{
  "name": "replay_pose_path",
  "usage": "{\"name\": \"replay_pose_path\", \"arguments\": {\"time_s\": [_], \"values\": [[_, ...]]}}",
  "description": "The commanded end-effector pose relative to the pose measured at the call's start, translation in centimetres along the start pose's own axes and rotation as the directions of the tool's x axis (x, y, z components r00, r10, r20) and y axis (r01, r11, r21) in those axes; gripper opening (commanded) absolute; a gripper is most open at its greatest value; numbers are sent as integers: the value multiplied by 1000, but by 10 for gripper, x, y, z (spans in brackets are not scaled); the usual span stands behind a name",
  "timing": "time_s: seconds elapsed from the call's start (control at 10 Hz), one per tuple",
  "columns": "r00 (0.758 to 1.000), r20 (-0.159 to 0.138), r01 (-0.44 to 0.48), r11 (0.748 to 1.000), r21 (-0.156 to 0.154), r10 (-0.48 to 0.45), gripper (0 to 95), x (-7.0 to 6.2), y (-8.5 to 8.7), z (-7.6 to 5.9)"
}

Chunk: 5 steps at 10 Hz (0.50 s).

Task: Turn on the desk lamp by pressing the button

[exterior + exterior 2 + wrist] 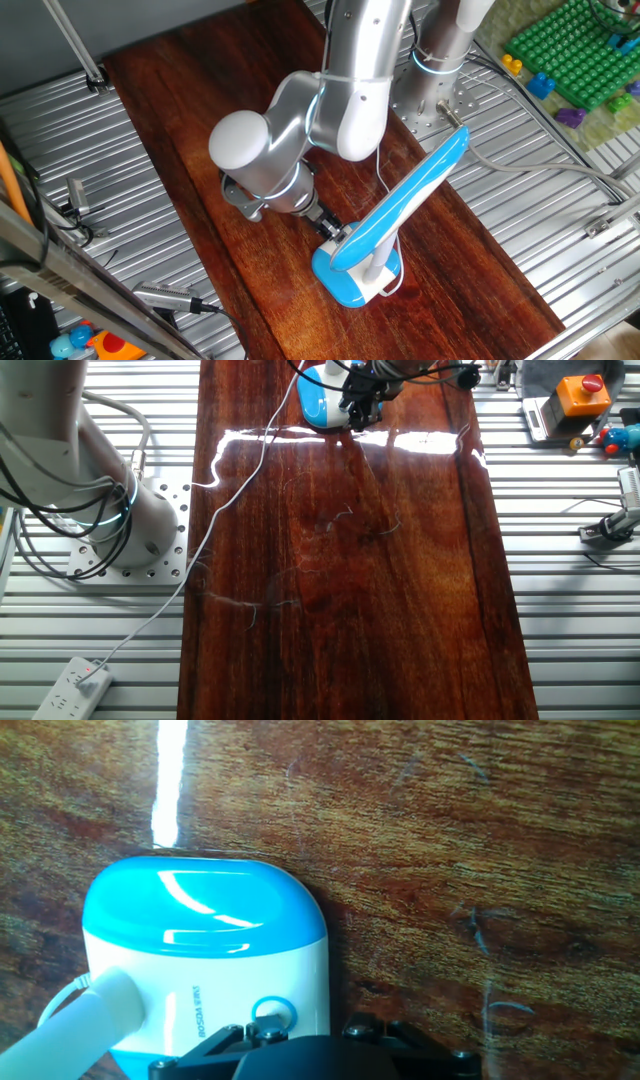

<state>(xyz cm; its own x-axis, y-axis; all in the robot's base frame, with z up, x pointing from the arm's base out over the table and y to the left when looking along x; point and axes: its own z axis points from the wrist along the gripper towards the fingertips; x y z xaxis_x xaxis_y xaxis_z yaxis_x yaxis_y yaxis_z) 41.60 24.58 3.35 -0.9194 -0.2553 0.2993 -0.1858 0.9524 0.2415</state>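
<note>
Dark wooden bench (250,180) runs between ribbed metal surfaces; green brick plate (570,50) at far corner. Desk lamp (385,225) stands near bench's front end, blue-white arm slanting up and back from base. Claw (330,228) sits low, just beside base.

Other fixed view: desk lamp (322,398) at far edge of bench (340,560), claw (358,405) against it; white cord (235,490) trails to power strip (68,685).

Hand view: lamp base (205,955) fills lower left, round button (272,1015) right above claw housing (320,1055). Claw is partly open.

2 high cameras face opposite table ends; hand camera hovers close above the desk lamp (200,960).
</note>
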Motion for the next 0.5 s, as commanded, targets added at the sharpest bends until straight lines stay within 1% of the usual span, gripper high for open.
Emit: {"name": "replay_pose_path", "arguments": {"time_s": [0.1,0.5], "values": [[1000,5,-2,1000,2,2,380,-1,0,2],[1000,12,-2,1000,9,2,380,-6,2,5]]}}
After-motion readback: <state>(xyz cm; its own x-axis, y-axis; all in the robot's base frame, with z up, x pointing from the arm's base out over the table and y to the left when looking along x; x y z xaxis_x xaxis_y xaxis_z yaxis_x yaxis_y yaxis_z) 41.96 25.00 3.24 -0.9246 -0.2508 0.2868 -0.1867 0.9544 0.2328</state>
